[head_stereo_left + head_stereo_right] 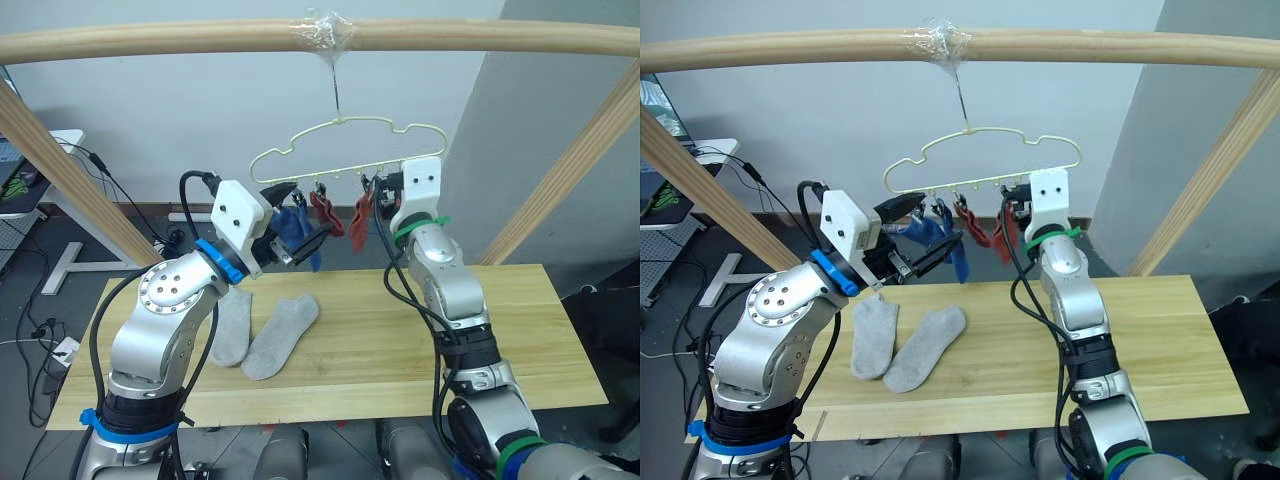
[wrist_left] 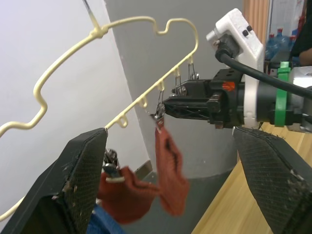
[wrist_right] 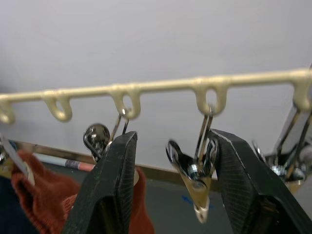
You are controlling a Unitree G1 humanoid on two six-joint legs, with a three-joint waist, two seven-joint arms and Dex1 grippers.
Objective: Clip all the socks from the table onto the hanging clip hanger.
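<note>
On the table, near its left end, two light grey socks are left lying side by side; blue and rust red socks are already clipped to the clip hanger.

The grey socks are judged soft, light and limp, best pinched at the cuff so a doubled edge can be fed into a clip. The left gripper is spread and empty beside the hanger; the right gripper is parted around a free clip. Bare table lies to the right, though the wooden beam and slanted posts hem in raised arms.
</note>
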